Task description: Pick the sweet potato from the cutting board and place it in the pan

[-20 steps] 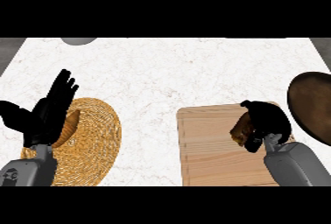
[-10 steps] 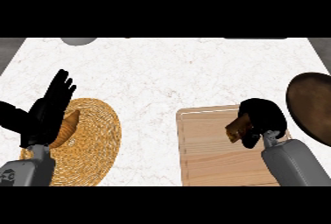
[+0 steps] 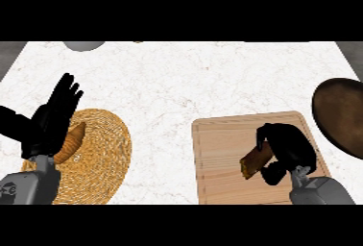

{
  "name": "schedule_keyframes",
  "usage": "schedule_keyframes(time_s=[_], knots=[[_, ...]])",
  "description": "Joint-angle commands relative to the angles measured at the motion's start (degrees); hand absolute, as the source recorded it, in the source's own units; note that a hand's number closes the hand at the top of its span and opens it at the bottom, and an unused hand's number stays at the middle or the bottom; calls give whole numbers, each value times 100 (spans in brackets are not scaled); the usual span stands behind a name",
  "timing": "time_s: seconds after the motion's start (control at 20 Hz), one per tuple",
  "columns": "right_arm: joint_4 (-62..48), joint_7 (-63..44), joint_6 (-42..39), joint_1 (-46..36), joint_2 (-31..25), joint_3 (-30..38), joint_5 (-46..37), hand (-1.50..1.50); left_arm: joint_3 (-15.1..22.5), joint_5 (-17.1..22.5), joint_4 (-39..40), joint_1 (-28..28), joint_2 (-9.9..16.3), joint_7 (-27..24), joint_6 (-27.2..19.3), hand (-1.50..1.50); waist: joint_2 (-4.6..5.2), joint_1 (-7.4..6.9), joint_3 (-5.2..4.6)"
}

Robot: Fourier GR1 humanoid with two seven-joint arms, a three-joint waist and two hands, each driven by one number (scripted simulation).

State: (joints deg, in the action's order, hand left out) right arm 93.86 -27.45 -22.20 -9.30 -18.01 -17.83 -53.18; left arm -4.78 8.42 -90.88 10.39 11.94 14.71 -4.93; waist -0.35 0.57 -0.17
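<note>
Curling around the sweet potato (image 3: pixel 253 162), the right hand (image 3: pixel 287 151) is positioned over the middle of the cutting board (image 3: pixel 220 163). The fingers and thumb wrap the sweet potato from its right side, so the brown-orange body protrudes to the left of the palm, tilted, with its lower end pointing down and left. Whether the sweet potato touches the board surface or is held just above it cannot be determined. The right forearm enters from the lower right edge, across the near end of the board.

The cutting board is a light wooden rectangle lying on the white marbled counter (image 3: pixel 184 81), right of centre. The pan (image 3: pixel 340 115) is a dark brown round vessel at the right edge, just beside the board's far right corner and partly cut off by the frame. The sweet potato is well to the left of the pan.

The left hand (image 3: pixel 53 117) is at the left side, fingers straight and spread, pointing up and holding nothing. It rests above the left part of a round woven mat (image 3: pixel 102 158). A small brown item (image 3: pixel 74 139) sits on the mat, partly hidden by the hand. A grey round object (image 3: pixel 83 45) is partly visible at the far edge of the counter.
</note>
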Motion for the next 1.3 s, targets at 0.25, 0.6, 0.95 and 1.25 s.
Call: schedule_keyframes(time_s=[0.25, 0.6, 0.95, 1.25], knots=[[2570, 143, 307, 593, -678, -213, -664, 150, 97, -174, -194, -157, -116, 41, -142, 0, -21, 63, 13], [4393, -570, -457, 401, -855, 171, -932, 150, 62, -19, -498, -492, -63, 23, 95, 0, 4, -42, 11], [4504, -455, -976, 57, -588, 1730, 63, 150, 67, -131, -169, -310, -178, -153, 87, 0, 24, -26, 16], [2696, 556, -171, -452, -864, 3115, 299, 150, -88, -49, -318, -326, -104, -132, 165, 0, 40, -76, 20]])
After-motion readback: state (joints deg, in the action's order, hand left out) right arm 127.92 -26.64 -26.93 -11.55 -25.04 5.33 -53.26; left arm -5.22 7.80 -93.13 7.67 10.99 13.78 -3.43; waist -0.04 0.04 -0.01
